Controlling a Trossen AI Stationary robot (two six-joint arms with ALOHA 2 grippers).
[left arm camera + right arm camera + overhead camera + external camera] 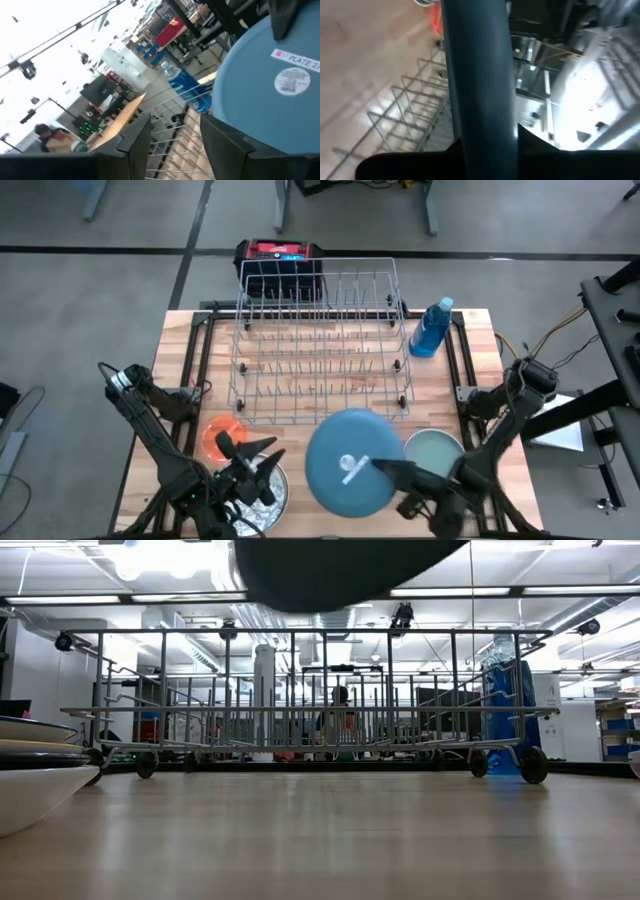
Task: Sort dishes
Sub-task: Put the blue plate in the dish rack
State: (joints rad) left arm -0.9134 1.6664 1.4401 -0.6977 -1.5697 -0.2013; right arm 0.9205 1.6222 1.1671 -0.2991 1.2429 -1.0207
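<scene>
A large blue plate (345, 465) hangs above the table's near middle, with my right gripper (385, 468) shut on it. A white label (292, 80) shows on the plate's turned-up face. In the low view the plate is the dark shape (340, 570) high at the top. My left gripper (252, 452) is open and touches nothing, left of the plate and above a stack of plates (262, 498). A small orange plate (213, 435) and a teal-green plate (437, 450) lie flat on the table. My right gripper pinches the blue plate's rim (372, 467) on its right side, one finger on each face. The plate runs edge-on between the fingers (480, 75). The fingers come about level from the table's right. The plate is lifted clear of the table, labelled face tilted up.
A wire rack (320, 345) fills the table's far middle on small wheels (532, 765). A blue bottle (432, 328) stands to the right of the rack. A red and black box (280, 255) sits behind the rack. Bare wood lies between the rack and the near edge.
</scene>
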